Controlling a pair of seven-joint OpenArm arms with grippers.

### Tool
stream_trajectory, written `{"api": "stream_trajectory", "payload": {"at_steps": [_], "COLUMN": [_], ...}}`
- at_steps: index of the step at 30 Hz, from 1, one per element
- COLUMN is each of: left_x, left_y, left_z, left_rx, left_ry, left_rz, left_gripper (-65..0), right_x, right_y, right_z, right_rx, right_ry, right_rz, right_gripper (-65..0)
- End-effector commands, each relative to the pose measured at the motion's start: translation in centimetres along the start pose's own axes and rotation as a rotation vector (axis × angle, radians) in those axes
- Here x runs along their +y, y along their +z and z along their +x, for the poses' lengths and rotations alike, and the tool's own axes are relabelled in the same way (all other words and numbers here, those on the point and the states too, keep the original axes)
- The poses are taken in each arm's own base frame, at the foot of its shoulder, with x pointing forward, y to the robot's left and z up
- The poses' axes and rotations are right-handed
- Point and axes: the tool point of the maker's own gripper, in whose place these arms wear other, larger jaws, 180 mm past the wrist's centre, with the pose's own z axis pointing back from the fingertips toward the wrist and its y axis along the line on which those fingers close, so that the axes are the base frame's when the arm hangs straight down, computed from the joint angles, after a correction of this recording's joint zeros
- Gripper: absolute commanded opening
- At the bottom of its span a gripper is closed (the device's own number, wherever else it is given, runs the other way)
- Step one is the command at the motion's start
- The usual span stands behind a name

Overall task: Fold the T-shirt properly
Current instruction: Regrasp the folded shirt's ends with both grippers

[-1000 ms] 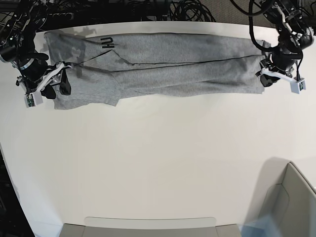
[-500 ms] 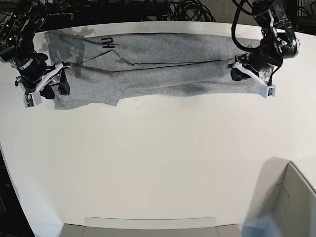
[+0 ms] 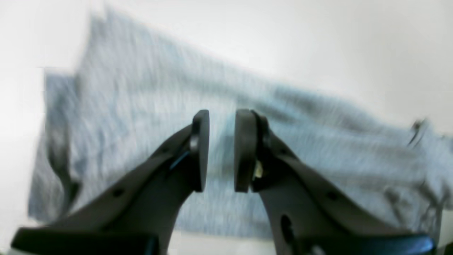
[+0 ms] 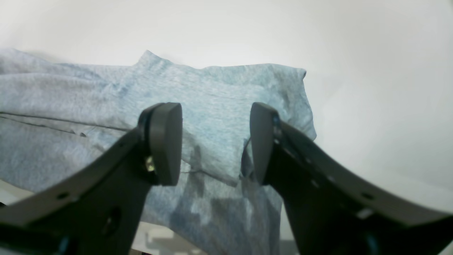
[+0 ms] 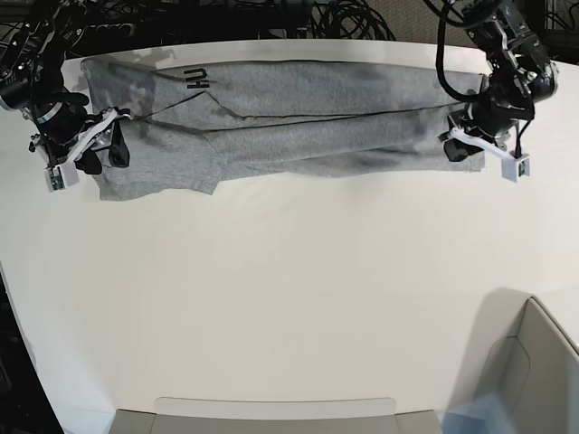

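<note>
The white table [image 5: 289, 298] is lying bare on its near side; the large heather-grey cotton T-shirt [image 5: 298, 122] is stretching as a long band along the table's far edge. Black lettering [image 5: 197, 80] is showing near the T-shirt's far edge, toward the right arm's end.

Progress, as a judgement: the lengthwise folds appear done, since both long sides are lying turned in over the middle. The crosswise folds, bringing the ends together, are not yet done.

The right gripper [image 4: 216, 141] is hovering at the sleeve end of the T-shirt with its jaws standing wide apart and holding nothing; cloth is lying below the pads.

The left gripper [image 3: 221, 152] is hovering at the opposite end of the T-shirt, jaws narrowly apart. This view is blurred; nothing appears to be pinched between the pads.
</note>
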Motion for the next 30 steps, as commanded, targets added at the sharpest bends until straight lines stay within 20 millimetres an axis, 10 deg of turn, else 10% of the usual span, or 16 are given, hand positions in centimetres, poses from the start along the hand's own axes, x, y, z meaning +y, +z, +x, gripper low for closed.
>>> {"api": "stream_trajectory", "payload": {"at_steps": [1,11,30], "left_x": [0.1,0.5,0.5], "left_y": [0.5,0.7,0.7], "left_z": [0.8,0.7,0.8], "left_rx": [-0.030,-0.032,-0.035], "left_ry": [-0.001,0.006,0.006], "left_rz": [0.001,0.011,0.011], "left_gripper": [-51.4,-51.4,-51.4], "right_x": [-0.3,-4.2,-7.2], "right_y": [0.6,1.9,-1.5], "right_z": [0.8,-0.7,-9.7], "right_rx": [-0.026,-0.001,0.172], "right_ry": [0.026,-0.036,-0.239], "right_rz": [-0.007,-0.102,-0.024], "right_gripper": [-34.2,-34.2,-34.2]}}
